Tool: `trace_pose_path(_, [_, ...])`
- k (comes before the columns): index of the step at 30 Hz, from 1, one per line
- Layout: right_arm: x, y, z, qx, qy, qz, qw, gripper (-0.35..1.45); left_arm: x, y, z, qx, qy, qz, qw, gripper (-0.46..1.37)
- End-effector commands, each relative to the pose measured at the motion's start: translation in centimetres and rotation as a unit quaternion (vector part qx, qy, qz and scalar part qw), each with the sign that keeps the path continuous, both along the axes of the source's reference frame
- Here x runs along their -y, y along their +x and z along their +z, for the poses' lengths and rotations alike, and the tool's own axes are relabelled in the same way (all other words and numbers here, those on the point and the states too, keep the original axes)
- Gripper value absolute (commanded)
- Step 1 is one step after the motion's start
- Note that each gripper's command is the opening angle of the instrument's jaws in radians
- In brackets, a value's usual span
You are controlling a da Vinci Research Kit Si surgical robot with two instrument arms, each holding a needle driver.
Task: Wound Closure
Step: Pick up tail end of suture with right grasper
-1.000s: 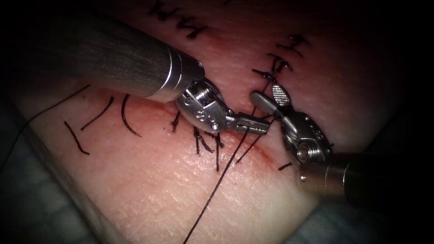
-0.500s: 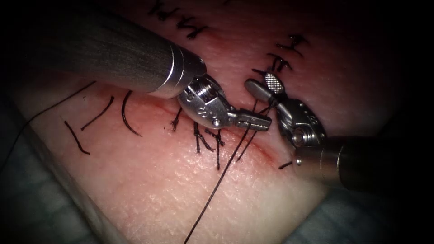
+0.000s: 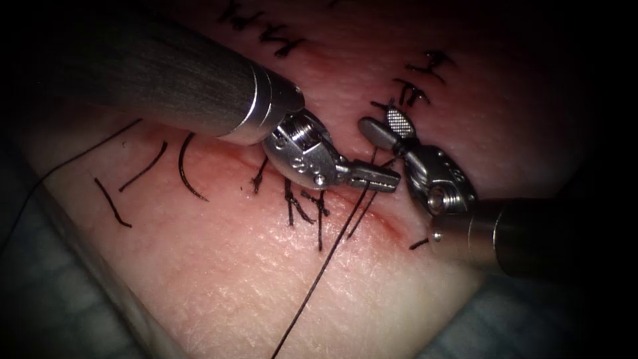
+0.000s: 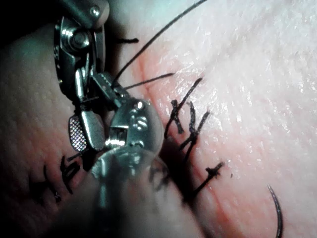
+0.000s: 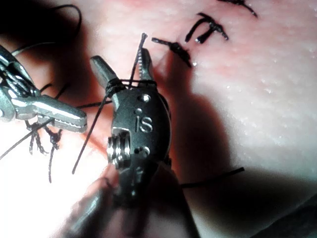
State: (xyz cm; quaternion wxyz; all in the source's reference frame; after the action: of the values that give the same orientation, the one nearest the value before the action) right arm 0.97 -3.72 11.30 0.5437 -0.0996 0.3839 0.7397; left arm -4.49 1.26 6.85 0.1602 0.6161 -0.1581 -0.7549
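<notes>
My left tool (image 3: 379, 178) reaches in from the upper left, jaws shut on the thread (image 3: 318, 272) over the cut (image 3: 389, 226). Two strands leave its tip (image 4: 110, 88). The right tool (image 3: 381, 128) comes in from the right with its jaws open, holding nothing. Thread is wrapped around the base of its jaws (image 5: 117, 87), and one ridged pad (image 3: 397, 122) faces up. The long strand runs down across the tissue (image 3: 266, 266) toward the front. The curved needle (image 3: 185, 169) lies free on the tissue, left of the stitches, also seen as the needle (image 4: 277, 213).
Several tied stitches (image 3: 302, 206) cross the cut beside the left tool, and more stitches (image 3: 415, 90) sit behind the right tool. Short cut ends of thread (image 3: 111, 203) lie at the tissue's left. Red fluid tints the cut line. The tissue's edge (image 3: 100, 266) drops off at the lower left.
The right tool has lifted and shifted up and left with the thread still wound around its open jaws. The left tool edged slightly right, still shut on the thread.
</notes>
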Motion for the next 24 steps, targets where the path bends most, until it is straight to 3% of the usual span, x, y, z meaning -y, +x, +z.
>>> trace_pose_path(1, [0.00, -0.02, 0.00, 0.004, 0.000, 0.003, 1.000, 0.82, 0.00, 0.00, 0.00, -0.001, 0.001, 0.003, 1.0000, -0.35])
trace_pose_path(13, [0.01, -0.10, 0.11, 0.015, 0.011, 0.015, 1.000, 0.93, 0.02, -0.01, 0.00, -0.002, 0.000, 0.006, 1.0000, -0.35])
trace_pose_path(24, [-0.12, -0.07, 0.21, 0.011, 0.012, 0.011, 1.000, 0.87, 0.01, -0.01, -0.03, -0.003, 0.002, 0.007, 1.0000, -0.35])
